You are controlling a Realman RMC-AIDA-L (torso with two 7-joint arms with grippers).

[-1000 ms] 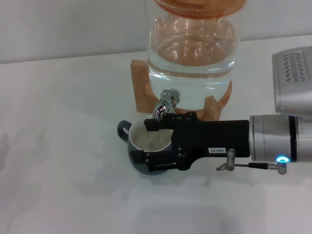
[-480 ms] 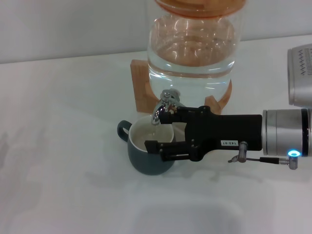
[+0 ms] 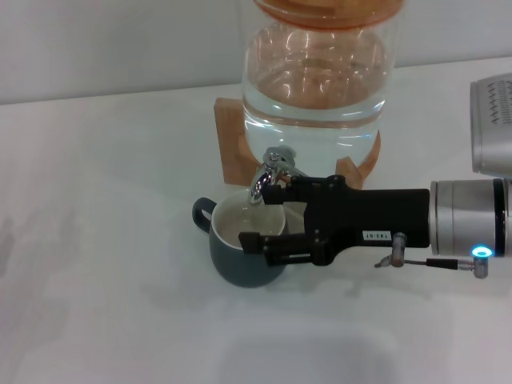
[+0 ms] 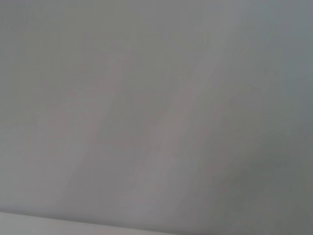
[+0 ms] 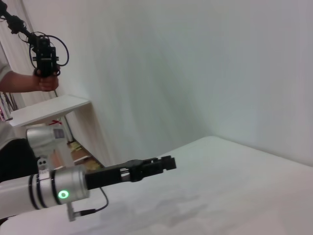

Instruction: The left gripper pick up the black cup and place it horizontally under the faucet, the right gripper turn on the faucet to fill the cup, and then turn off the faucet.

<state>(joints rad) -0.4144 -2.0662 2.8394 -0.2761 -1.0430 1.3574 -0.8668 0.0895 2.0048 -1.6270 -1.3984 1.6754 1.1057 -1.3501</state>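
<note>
Right tool (image 3: 258,214): open, upper finger at the faucet (image 3: 270,170) lever, lower finger across the cup (image 3: 245,250) rim. Left tool: seen fairly close in the right wrist view (image 5: 168,163); state cannot be told.

Cup: upright on the counter (image 3: 96,240), under the spout, handle pointing left.

Risks: lower finger could knock or tip the cup when the lever turns; late shut-off overfills.

Nearby: glass jar (image 3: 316,88) on wooden stand (image 3: 228,140), close behind, limiting room.
</note>
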